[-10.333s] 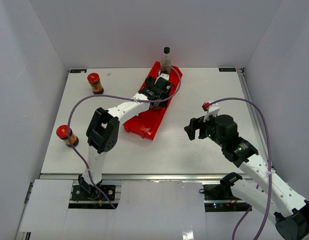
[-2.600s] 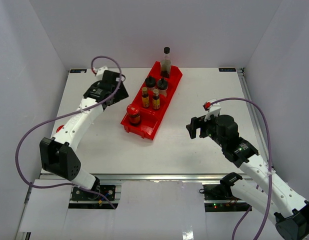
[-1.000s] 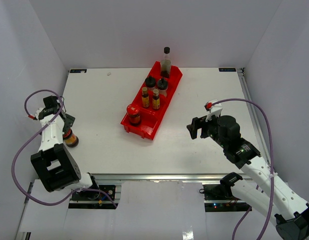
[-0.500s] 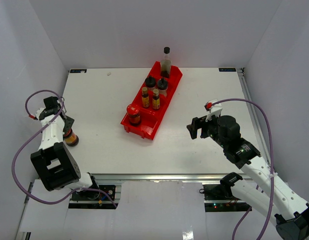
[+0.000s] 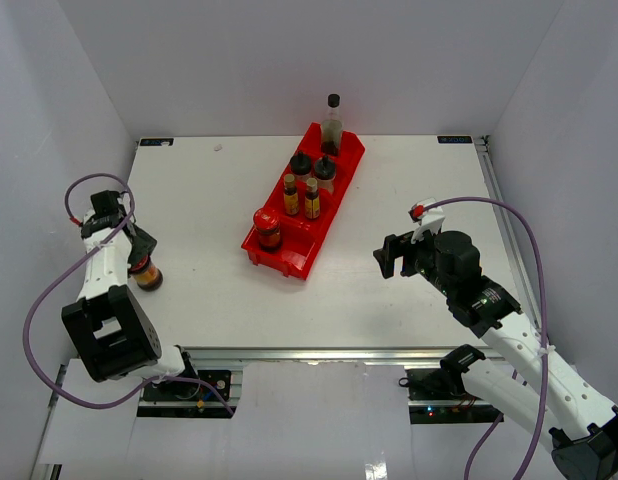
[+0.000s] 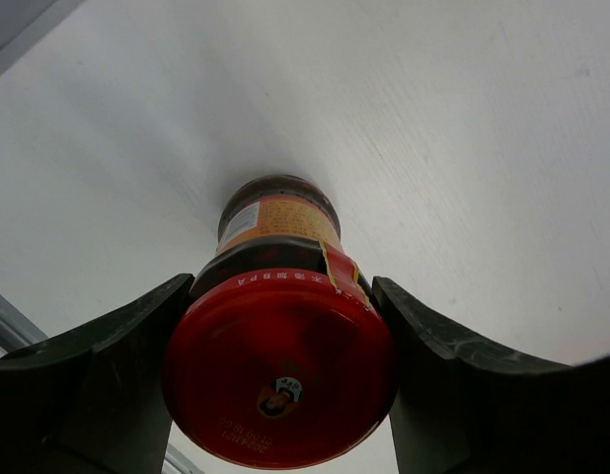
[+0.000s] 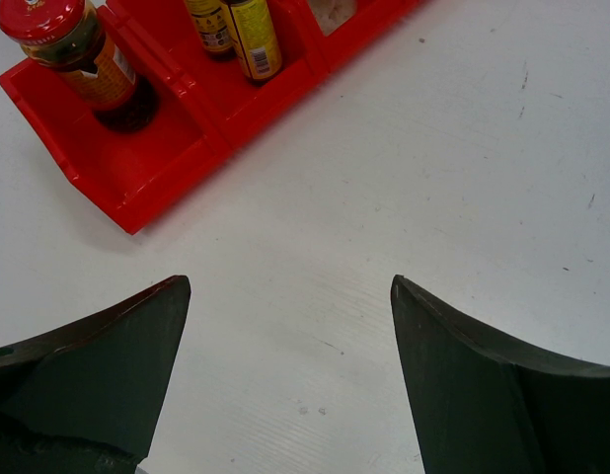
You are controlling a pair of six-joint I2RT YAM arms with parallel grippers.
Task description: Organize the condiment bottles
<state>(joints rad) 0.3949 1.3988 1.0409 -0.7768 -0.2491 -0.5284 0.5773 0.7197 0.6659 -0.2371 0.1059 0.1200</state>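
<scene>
The left gripper (image 5: 137, 252) is clamped on a squat red-lidded jar (image 5: 148, 276) near the left edge of the table (image 5: 219, 290), at about 8 o'clock from the red tray (image 5: 285, 262). In the left wrist view both fingers (image 6: 108, 365) press against the sides of the red lid (image 6: 280, 385). The lid carries a small round portrait logo at its centre. The jar's orange label (image 6: 277, 219) has print too small to read.

The tray lies slanted from 7 o'clock to 1 o'clock.
- The 7 o'clock compartment holds a second red-lidded jar (image 7: 73, 54) with an orange label that cannot be read.
- The next compartment holds 2 yellow-labelled bottles (image 5: 301, 196), side by side, their text illegible.
- Beyond them stand 2 black-capped shakers (image 5: 313, 167).
- A tall clear bottle (image 5: 332, 122) stands at the 1 o'clock end.

The right gripper (image 7: 285, 365) hovers with its fingers spread wide and holding nothing, above bare table at about 4 o'clock from the tray.

Against 0.5 s ago, the left gripper and its jar sit slightly farther toward 3 o'clock, away from the table edge. The right arm has not moved. 10.3 s ago 2 red-lidded jars stood out on the table; now 1 of them is in the tray.
</scene>
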